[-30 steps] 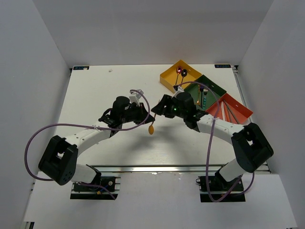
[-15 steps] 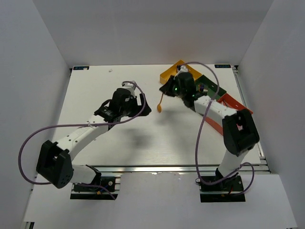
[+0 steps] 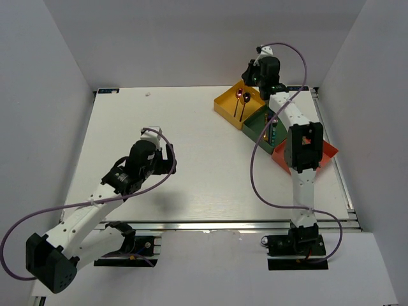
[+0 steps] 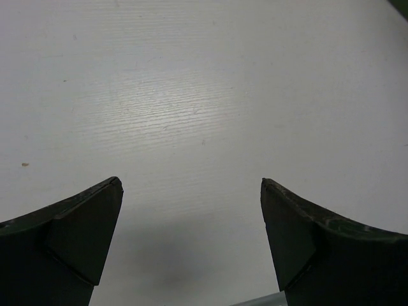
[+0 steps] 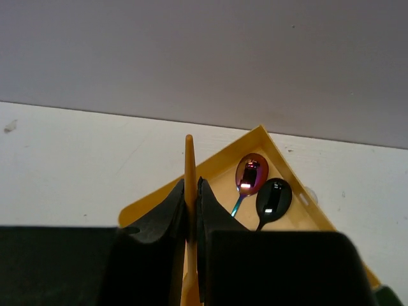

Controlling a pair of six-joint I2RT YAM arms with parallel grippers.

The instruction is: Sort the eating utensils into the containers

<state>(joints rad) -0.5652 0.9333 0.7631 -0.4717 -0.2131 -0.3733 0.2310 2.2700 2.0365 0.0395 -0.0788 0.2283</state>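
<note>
My right gripper is shut on the handle of an orange spoon, held upright over the far corner of the yellow tray. In that tray lie a pink-purple spoon and a dark spoon. From above, the right gripper hangs at the far side of the yellow tray. Beside it stand the dark green tray, which holds forks, and the red-orange tray, partly hidden by the arm. My left gripper is open over bare table with nothing between its fingers.
The three trays stand in a diagonal row at the far right of the white table. White walls enclose the table on the left, back and right. The right arm's purple cable loops over the table beside the trays.
The left gripper let go of the orange spoon and drew back toward the near left. The right gripper closed on the spoon and carried it from mid-table to over the yellow tray.
</note>
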